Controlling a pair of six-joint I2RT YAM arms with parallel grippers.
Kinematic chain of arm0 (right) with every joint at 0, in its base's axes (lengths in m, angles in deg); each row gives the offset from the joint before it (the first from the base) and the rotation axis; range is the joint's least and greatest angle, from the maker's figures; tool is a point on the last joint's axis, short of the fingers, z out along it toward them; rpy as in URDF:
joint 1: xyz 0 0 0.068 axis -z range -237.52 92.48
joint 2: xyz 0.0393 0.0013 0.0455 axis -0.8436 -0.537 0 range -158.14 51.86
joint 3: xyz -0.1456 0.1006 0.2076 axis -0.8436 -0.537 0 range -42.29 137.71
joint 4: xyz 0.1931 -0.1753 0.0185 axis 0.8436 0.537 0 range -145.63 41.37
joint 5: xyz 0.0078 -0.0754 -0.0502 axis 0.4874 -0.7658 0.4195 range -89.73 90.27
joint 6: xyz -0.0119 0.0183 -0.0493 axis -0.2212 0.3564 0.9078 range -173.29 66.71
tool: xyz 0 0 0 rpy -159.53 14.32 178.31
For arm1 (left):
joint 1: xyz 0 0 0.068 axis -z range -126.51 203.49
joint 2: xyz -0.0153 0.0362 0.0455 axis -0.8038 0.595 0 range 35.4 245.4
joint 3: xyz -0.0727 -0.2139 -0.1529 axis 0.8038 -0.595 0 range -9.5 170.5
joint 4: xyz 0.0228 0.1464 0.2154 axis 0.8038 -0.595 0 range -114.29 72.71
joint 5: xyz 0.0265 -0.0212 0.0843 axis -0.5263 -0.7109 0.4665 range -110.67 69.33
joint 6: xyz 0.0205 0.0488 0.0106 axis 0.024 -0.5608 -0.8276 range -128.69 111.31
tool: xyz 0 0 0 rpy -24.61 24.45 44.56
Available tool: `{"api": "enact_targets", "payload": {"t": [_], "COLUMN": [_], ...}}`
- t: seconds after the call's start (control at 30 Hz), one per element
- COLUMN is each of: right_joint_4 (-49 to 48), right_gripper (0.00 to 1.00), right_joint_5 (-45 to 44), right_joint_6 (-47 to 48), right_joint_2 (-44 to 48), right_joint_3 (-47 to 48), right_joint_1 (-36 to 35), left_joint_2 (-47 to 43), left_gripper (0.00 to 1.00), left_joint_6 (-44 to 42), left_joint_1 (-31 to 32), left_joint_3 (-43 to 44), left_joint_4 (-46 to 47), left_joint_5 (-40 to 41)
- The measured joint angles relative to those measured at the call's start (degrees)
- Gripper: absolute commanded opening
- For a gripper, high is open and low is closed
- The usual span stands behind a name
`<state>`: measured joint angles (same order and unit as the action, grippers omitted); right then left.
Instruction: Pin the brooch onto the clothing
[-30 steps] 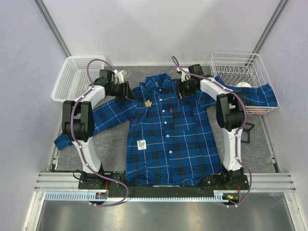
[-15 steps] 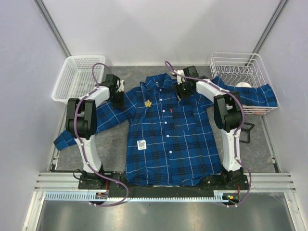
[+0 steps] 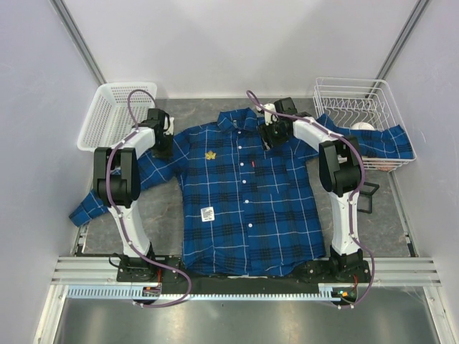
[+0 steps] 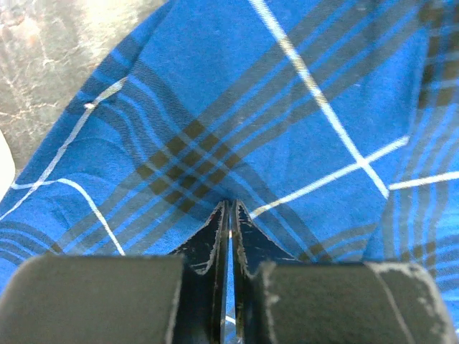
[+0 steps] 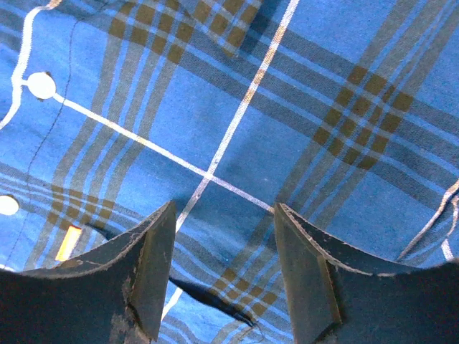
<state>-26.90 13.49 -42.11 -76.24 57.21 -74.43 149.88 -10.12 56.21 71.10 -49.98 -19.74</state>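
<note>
Grey table (image 3: 161, 215), shirt (image 3: 251, 208) spread flat, brooch (image 3: 211, 154) sitting on chest below collar. Left gripper (image 4: 229, 215) pinched shut on shoulder fabric, right gripper (image 5: 224, 211) spread wide over cloth. Risk imo: hard tug bunches fabric, brooch slides off.

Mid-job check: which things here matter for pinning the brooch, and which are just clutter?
Job: brooch; shirt; left gripper, shut on shirt; right gripper, open.
Lying about: white plastic basket; wire basket.
</note>
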Motion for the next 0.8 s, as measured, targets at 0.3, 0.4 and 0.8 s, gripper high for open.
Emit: {"api": "enact_targets", "payload": {"t": [0.3, 0.4, 0.8], "right_joint_4": [2.34, 3.30, 4.48], "right_gripper": [0.66, 0.66, 0.66], "right_joint_5": [3.80, 4.17, 3.19], "right_joint_6": [0.37, 0.98, 1.14], "right_joint_2": [1.31, 2.49, 0.48], "right_joint_3": [1.05, 1.05, 1.29], "right_joint_1": [0.33, 0.28, -0.07], "left_joint_2": [-3.63, -3.43, 7.61], "left_gripper": [0.30, 0.30, 0.23], "left_joint_6": [-1.79, -1.49, -1.16], "left_joint_1": [7.52, 9.92, 7.89], "left_joint_3": [1.07, 1.51, 11.54], "left_joint_4": [-0.22, -0.87, -9.27], "left_joint_5": [-7.63, -9.68, -9.66]}}
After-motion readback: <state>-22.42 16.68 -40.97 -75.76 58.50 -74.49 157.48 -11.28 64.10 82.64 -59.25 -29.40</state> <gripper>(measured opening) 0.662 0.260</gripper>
